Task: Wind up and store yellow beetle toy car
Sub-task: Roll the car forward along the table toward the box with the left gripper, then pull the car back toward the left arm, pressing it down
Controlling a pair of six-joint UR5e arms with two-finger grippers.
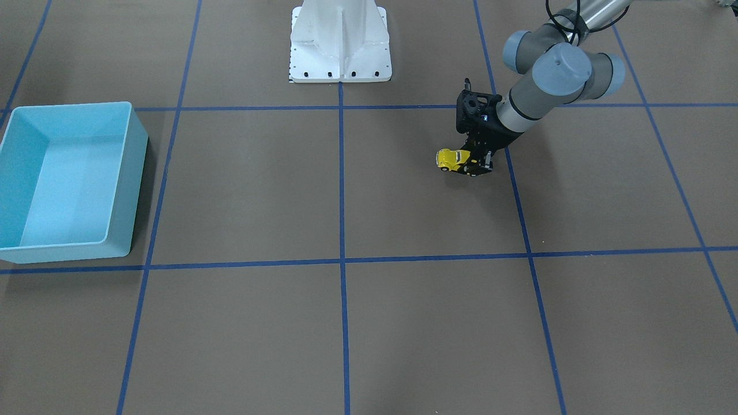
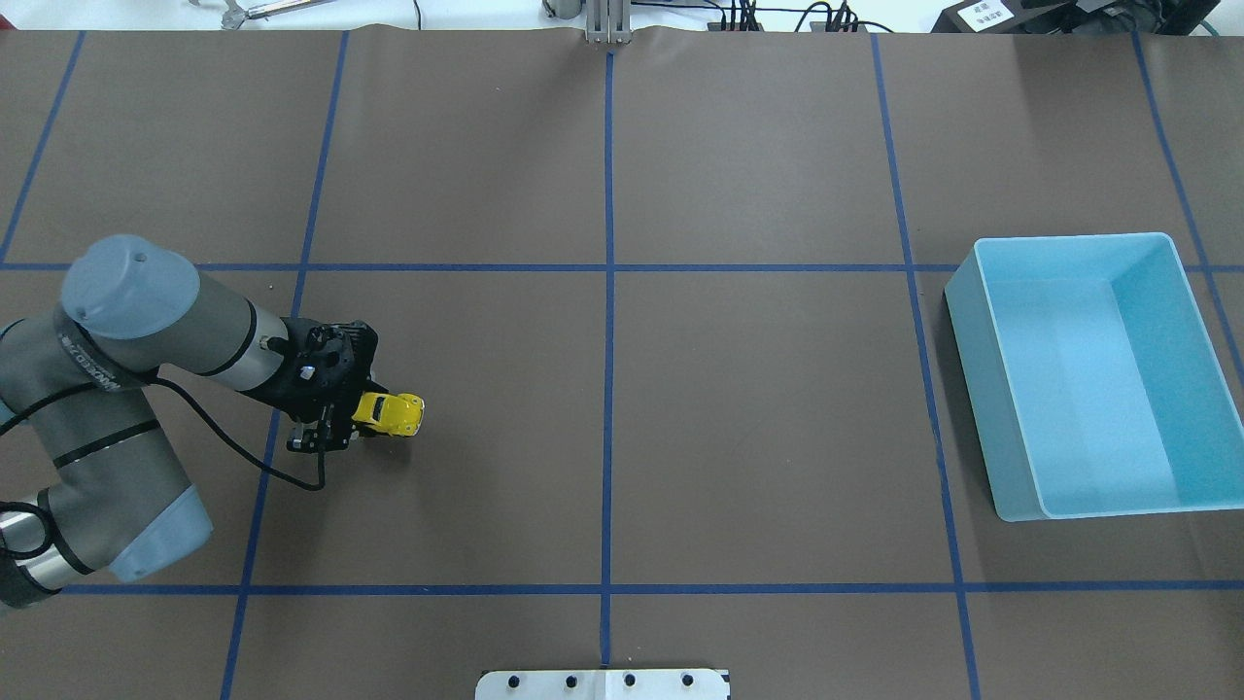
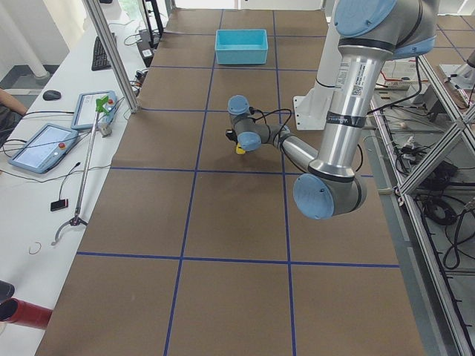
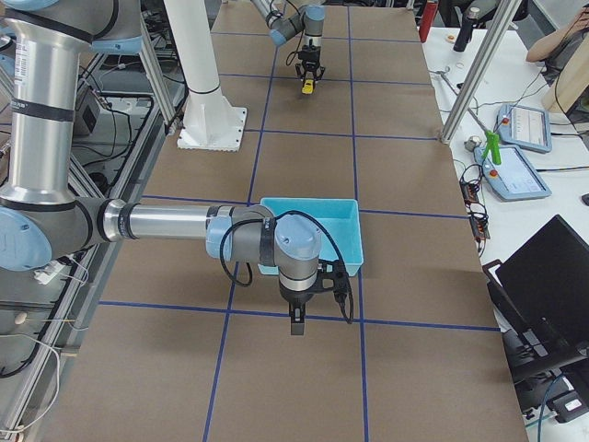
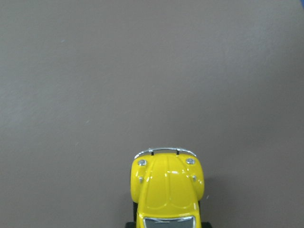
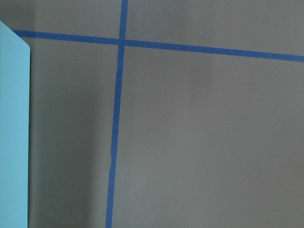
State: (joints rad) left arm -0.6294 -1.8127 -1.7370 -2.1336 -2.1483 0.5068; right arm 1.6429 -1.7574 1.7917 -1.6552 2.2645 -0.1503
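Note:
The yellow beetle toy car (image 2: pixel 391 412) is tiny, with its rear end between the fingers of my left gripper (image 2: pixel 352 422), which is shut on it low over the brown table. The car (image 1: pixel 451 159) sticks out ahead of the left gripper (image 1: pixel 475 163) in the front view. In the left wrist view only its yellow hood (image 5: pixel 167 190) shows at the bottom edge; the fingers are out of frame. My right gripper (image 4: pixel 296 322) shows only in the right side view, pointing down in front of the light blue bin (image 4: pixel 308 204); I cannot tell whether it is open.
The light blue bin (image 2: pixel 1069 240) is empty and stands far across the table on my right side; its wall shows in the right wrist view (image 6: pixel 14 142). Blue tape lines grid the brown table. The white robot base (image 1: pixel 340 57) stands at my edge.

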